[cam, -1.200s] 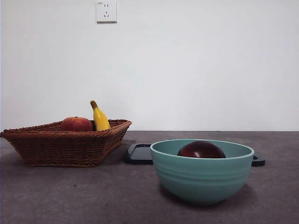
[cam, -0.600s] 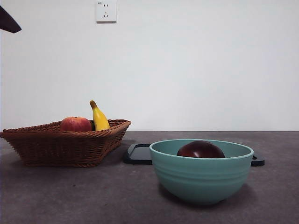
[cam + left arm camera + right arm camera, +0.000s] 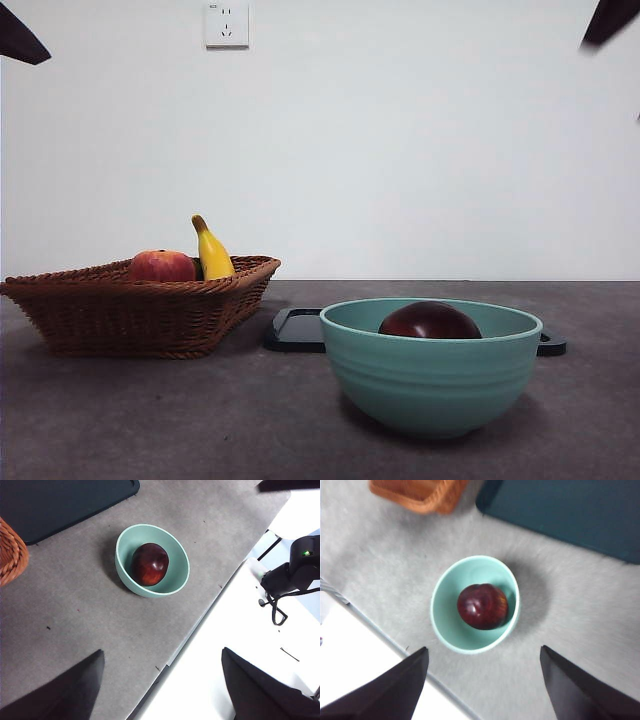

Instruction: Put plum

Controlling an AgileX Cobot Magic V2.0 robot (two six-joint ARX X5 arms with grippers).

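The dark maroon plum [image 3: 430,321] lies inside a teal bowl [image 3: 432,388] on the grey table, near the front. It also shows in the left wrist view [image 3: 149,564] and the right wrist view [image 3: 482,606], resting in the bowl [image 3: 176,582] [image 3: 445,614]. My left gripper [image 3: 162,685] is open and empty, high above the table's edge, away from the bowl. My right gripper [image 3: 484,687] is open and empty, high above the bowl. In the front view the arms show only as black tips at the top left corner [image 3: 18,40] and top right corner [image 3: 607,20].
A wicker basket [image 3: 140,310] at the left holds a red-orange apple [image 3: 162,266] and a yellow banana [image 3: 212,250]. A dark flat tray [image 3: 296,330] lies behind the bowl. The table's front edge [image 3: 200,625] runs close to the bowl.
A black arm tip came into the top left corner, then another into the top right corner. The plum, bowl and basket have not moved.
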